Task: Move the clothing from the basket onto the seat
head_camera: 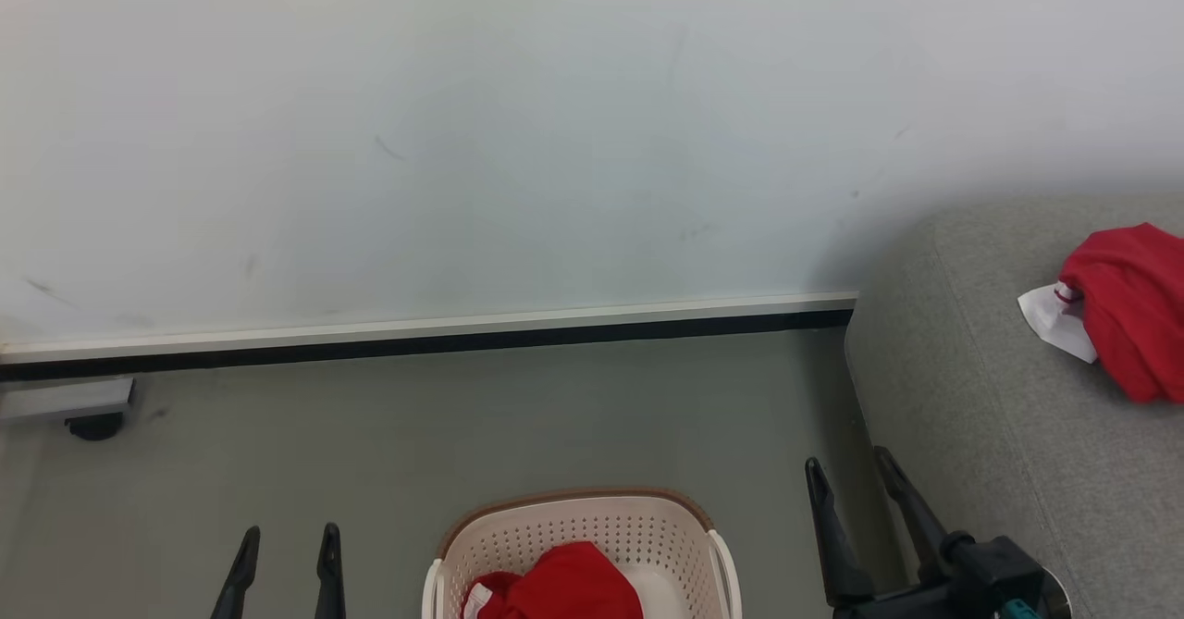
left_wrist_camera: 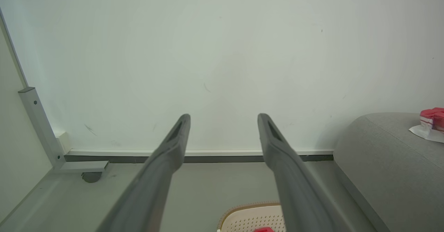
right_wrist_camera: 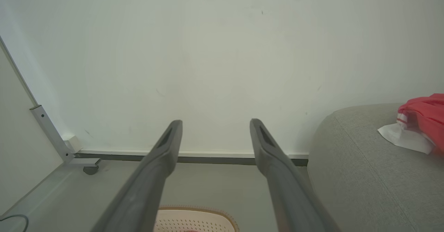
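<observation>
A cream basket (head_camera: 686, 525) with a brown rim stands on the floor at the bottom centre of the head view; its rim also shows in the wrist views (left_wrist_camera: 242, 214) (right_wrist_camera: 194, 218). One red piece of clothing (head_camera: 564, 587) lies inside it. Another red piece of clothing (head_camera: 1130, 309) (right_wrist_camera: 425, 112) (left_wrist_camera: 433, 117), with a white tag, lies on the grey seat (head_camera: 999, 415) (right_wrist_camera: 364, 176) (left_wrist_camera: 385, 152) at the right. My left gripper (head_camera: 289, 538) (left_wrist_camera: 223, 119) is open and empty, left of the basket. To the basket's right, by the seat's edge, my right gripper (head_camera: 849, 461) (right_wrist_camera: 215, 124) stands open and empty.
A white wall (head_camera: 518, 119) with a dark baseboard (head_camera: 425, 341) closes off the floor behind the basket. A grey metal bracket with a black foot (head_camera: 88, 411) sits at the far left by the wall. Bare grey floor (head_camera: 388, 443) lies between the wall and the basket.
</observation>
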Robot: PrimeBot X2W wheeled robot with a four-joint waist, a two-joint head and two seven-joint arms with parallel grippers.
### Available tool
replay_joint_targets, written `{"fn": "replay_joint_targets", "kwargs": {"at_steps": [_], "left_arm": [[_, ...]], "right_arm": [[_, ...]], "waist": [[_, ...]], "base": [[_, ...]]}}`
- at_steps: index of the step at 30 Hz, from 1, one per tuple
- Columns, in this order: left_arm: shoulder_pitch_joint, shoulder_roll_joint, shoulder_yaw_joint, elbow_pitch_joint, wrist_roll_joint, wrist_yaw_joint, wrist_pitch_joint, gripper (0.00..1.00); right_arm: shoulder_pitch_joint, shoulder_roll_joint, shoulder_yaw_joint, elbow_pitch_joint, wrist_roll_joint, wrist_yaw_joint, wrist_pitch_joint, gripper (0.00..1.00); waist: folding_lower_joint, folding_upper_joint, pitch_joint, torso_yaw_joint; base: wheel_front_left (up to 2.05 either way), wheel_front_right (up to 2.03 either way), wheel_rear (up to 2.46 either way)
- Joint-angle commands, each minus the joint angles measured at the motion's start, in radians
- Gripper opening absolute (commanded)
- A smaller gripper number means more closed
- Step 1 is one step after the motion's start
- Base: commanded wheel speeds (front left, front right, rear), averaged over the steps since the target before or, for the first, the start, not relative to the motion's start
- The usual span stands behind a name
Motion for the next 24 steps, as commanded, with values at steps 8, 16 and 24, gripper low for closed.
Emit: {"fn": "replay_joint_targets", "kwargs": {"at_steps": [8, 16, 24], "left_arm": [[0.056, -0.022, 0.036, 0.032, 0.036, -0.052, -0.004, 1.0], [0.059, -0.031, 0.053, 0.048, 0.057, -0.076, -0.004, 1.0], [0.055, -0.035, 0.058, 0.049, 0.067, -0.084, -0.004, 1.0]], "right_arm": [[0.057, 0.013, 0.006, -0.031, -0.012, -0.001, 0.0, 1.0], [0.069, 0.016, 0.008, -0.027, -0.017, -0.001, 0.0, 1.0], [0.065, 0.011, 0.01, -0.027, -0.015, -0.001, 0.0, 1.0]], "waist": [[0.0002, 0.0001, -0.017, -0.028], [0.0002, 0.0001, -0.02, -0.032], [0.0002, 0.0001, -0.015, -0.032]], "base": [[0.0, 0.0, 0.0], [0.0, 0.0, 0.0], [0.0, 0.0, 0.0]]}}
